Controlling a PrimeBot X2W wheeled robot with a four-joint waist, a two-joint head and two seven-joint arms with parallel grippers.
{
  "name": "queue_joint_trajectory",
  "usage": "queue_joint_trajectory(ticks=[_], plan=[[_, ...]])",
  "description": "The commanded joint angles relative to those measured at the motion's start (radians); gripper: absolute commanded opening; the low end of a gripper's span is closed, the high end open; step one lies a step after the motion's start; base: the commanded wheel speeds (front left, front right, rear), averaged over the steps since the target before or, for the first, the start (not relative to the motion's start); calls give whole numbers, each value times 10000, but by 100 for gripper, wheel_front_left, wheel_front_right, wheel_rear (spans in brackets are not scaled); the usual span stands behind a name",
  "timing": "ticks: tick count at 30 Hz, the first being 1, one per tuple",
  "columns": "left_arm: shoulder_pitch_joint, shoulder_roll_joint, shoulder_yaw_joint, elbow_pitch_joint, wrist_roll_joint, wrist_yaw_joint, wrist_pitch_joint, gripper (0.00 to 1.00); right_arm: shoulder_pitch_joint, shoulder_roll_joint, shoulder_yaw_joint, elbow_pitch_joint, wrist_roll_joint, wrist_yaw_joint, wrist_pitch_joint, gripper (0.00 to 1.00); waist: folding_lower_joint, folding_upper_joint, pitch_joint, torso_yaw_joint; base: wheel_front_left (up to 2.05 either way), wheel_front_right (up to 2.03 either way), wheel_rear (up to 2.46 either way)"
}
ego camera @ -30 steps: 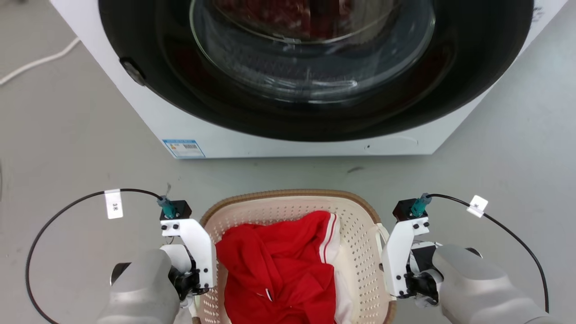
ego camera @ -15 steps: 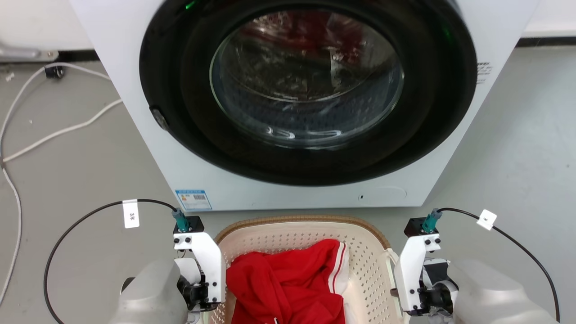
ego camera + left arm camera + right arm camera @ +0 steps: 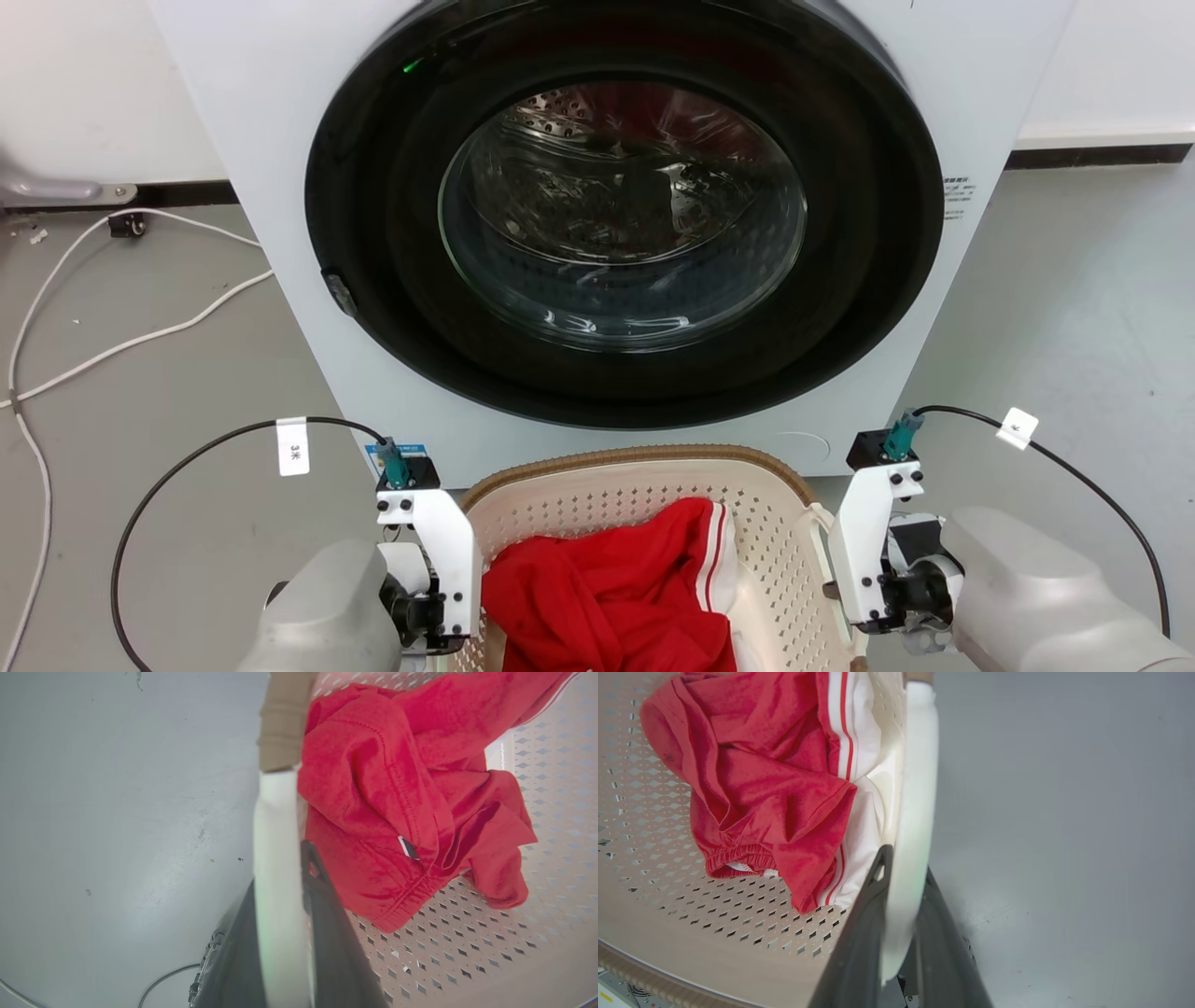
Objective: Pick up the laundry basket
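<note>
The laundry basket (image 3: 627, 460) is cream-white and perforated with a brown braided rim, and it sits at the bottom middle of the head view between my two arms. Red clothing (image 3: 611, 597) with white stripes lies inside it. My left gripper (image 3: 437, 618) is at the basket's left side. In the left wrist view this gripper (image 3: 280, 872) is shut on the white side handle (image 3: 274, 812). My right gripper (image 3: 873, 597) is at the basket's right side. The right wrist view shows it (image 3: 903, 868) shut on the other white handle (image 3: 919, 765). Grey floor lies well below both handles.
A white front-loading washing machine (image 3: 280, 187) with a dark round door (image 3: 621, 215) stands directly behind the basket. White cables (image 3: 140, 336) trail on the grey floor at the left. Open floor lies to the right (image 3: 1074, 308).
The head camera has risen and tilted up, so more of the washer shows. The basket rim now overlaps the washer's front where floor showed before. Both grippers keep their grip.
</note>
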Motion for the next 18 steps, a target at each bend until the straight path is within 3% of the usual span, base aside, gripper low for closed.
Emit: queue_joint_trajectory(ticks=[1,18], plan=[[-112,-101,-63,-68,-39,-102,50,0,-148,-12,9,-81,38,27,-21,0,1,-1,-56,15,0,0,0],[132,-195,-519,-124,-414,-113,235,0,243,311,37,102,261,29,159,0,1,-1,-452,-1,0,0,0]])
